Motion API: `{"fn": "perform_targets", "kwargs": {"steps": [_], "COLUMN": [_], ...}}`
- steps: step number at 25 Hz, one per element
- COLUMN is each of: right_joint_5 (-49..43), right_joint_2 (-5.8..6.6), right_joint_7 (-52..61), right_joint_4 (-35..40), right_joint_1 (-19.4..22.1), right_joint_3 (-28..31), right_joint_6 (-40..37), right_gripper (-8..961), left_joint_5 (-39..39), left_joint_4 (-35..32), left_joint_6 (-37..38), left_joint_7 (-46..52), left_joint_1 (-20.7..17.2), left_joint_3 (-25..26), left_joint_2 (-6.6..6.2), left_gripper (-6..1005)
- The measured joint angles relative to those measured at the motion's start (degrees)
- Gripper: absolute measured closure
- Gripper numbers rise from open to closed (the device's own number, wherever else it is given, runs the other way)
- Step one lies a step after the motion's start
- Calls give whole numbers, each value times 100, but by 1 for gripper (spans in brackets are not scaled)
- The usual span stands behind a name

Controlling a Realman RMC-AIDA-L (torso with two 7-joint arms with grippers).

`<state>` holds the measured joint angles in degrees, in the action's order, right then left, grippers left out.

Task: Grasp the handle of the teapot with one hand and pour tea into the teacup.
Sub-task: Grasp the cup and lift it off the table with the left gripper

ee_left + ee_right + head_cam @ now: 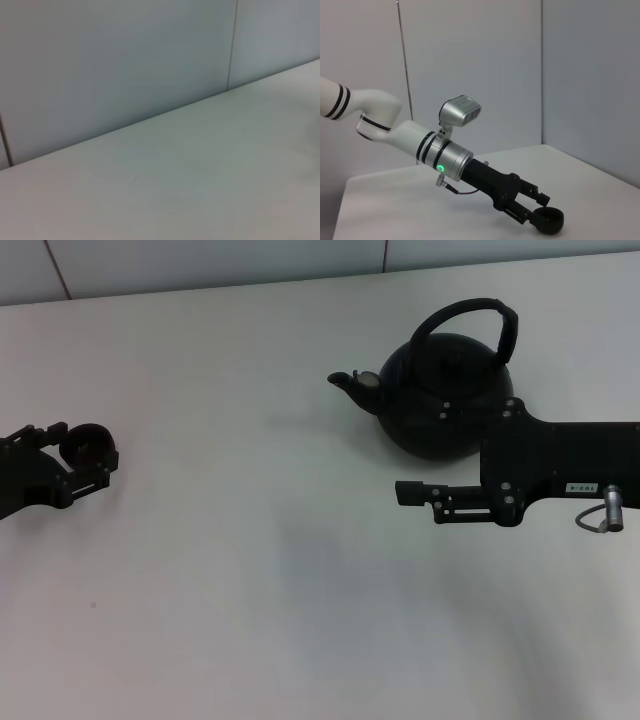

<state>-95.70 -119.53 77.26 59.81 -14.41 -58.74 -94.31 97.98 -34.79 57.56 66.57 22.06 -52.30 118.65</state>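
The glossy black teapot (pixel 440 390) stands at the back right of the white table, spout (pixel 350 382) pointing left. Its arched handle (pixel 470 312) rises free over the lid. My right gripper (pixel 415 455) reaches in from the right, just in front of the teapot's body and below the handle. It looks open, with its lower finger (pixel 415 493) clear and its upper finger lost against the pot. My left gripper (pixel 80 455) at the far left is shut on the small dark teacup (pixel 88 443). The right wrist view also shows this gripper (pixel 537 212) holding the cup (pixel 547 221).
The white table (pixel 300 590) runs to a grey panelled wall (pixel 200 265) at the back. The left wrist view shows only the table top (pixel 200 190) and the wall. The white left arm (pixel 395 130) stretches over the table.
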Motion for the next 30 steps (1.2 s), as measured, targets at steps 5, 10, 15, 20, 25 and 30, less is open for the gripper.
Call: {"fn": "perform_targets", "kwargs": {"steps": [5, 10, 15, 20, 25, 30], "right_joint_5": [8, 8, 8, 8, 15, 48], "right_joint_2": [-1, 0, 0, 0, 7, 10], "right_joint_7": [0, 0, 0, 0, 0, 0], "right_joint_4": [-8, -17, -22, -22, -22, -22], "right_joint_1": [0, 0, 0, 0, 0, 0], "right_joint_3": [-6, -6, -6, -6, -6, -5], "right_joint_6": [0, 0, 0, 0, 0, 0], "right_gripper": [252, 252, 253, 253, 253, 253], "left_joint_5": [-9, -12, -12, -13, -18, -18], "left_joint_4": [0, 0, 45, 50, 51, 52], "left_joint_6": [-22, -92, -114, -113, -119, -131], "left_joint_7": [-49, -49, -50, -56, -57, -57], "left_joint_1": [1, 19, 48, 51, 53, 62], "left_joint_3": [22, 14, -5, -107, -146, -148], "left_joint_2": [0, 0, 0, 0, 0, 0], "left_gripper": [285, 292, 299, 305, 312, 318]}}
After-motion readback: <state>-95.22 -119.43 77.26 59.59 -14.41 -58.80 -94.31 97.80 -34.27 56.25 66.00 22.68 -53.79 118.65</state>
